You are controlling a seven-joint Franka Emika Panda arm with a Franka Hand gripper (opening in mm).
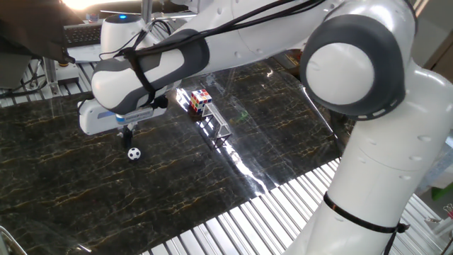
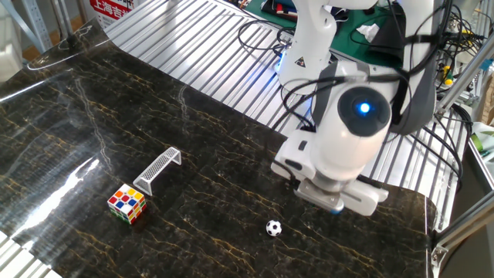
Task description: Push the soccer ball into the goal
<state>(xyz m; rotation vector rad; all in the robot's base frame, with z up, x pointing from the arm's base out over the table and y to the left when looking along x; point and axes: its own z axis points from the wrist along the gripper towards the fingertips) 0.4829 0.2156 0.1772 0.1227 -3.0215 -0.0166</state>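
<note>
Dark marble table [image 2: 231, 139], soccer ball [image 2: 273, 228] well apart from goal [image 2: 157, 168], end effector [image 1: 127, 132] above table, off to one side of ball, finger state unclear

Tiny white soccer ball with black patches [image 1: 134, 153] resting on the dark marble-patterned tabletop [image 1: 71, 184], below and to one side of the dark fingers of the white arm's gripper [image 1: 128, 134] (finger spacing not discernible). Farther right, the small silvery metal-frame goal [image 1: 216, 125] stands just beside the multicoloured puzzle cube [image 1: 199, 100], both well apart from the ball.
</note>
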